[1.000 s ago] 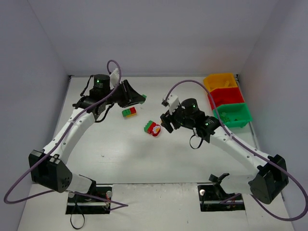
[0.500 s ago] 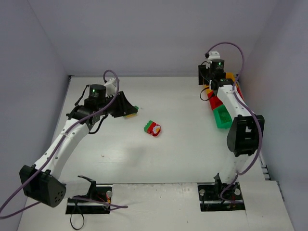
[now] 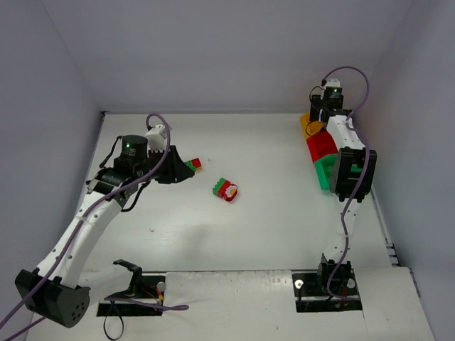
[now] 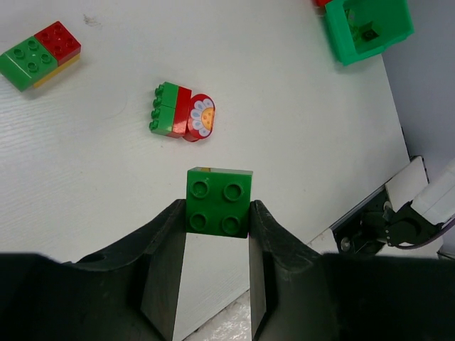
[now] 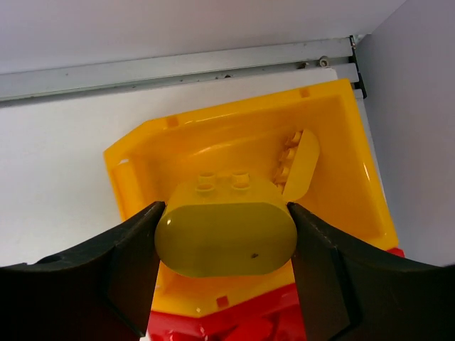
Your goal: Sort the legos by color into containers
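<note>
right gripper [image 5: 224, 234] clamped on rounded yellow brick [image 5: 224, 241], above yellow bin [image 5: 213, 142], frame centre; one yellow piece [image 5: 302, 160] inside. left gripper [image 4: 217, 217] pinching green brick [image 4: 219, 200]; green bin [image 4: 340, 39] upper right.

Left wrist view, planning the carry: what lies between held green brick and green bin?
Nothing: bare table between green brick and green bin, left wrist view.
</note>
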### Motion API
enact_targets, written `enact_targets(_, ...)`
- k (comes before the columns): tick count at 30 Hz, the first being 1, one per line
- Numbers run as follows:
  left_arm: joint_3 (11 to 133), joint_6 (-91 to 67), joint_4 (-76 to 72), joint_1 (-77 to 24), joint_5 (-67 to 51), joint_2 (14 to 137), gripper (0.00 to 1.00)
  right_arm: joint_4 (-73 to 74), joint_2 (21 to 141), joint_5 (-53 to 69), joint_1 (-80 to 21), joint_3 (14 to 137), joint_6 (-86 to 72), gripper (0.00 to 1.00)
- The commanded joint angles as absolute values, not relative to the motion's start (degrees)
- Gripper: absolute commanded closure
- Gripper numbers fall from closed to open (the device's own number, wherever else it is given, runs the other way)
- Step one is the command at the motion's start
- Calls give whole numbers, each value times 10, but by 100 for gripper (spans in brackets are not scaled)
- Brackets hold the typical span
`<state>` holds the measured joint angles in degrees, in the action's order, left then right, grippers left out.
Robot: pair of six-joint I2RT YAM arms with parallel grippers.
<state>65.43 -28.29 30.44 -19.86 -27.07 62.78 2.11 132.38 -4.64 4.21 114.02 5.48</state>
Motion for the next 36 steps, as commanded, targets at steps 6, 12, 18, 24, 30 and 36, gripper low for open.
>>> enact_targets(6, 644, -212, 288, -203, -266, 592, 100, -3, 1311, -26, 45, 1212, 53, 22)
enact_targets(12, 637, -143, 250, -207, -281, 580, 100, 18, 1192, 56, 20, 1115, 30, 14)
enact_targets(18, 628, -54, 192, -221, -294, 566, 100, 34, 1027, 238, -46, 978, -42, 17)
enact_targets(24, 622, 54, 165, -270, -302, 564, 98, 36, 919, 406, -142, 872, -130, 24)
enact_targets(30, 583, 145, 110, -335, -244, 546, 98, 27, 848, 460, -210, 827, -213, 25)
enact_targets(36, 570, 159, 34, -345, -251, 546, 98, 11, 818, 526, -255, 806, -269, 30)
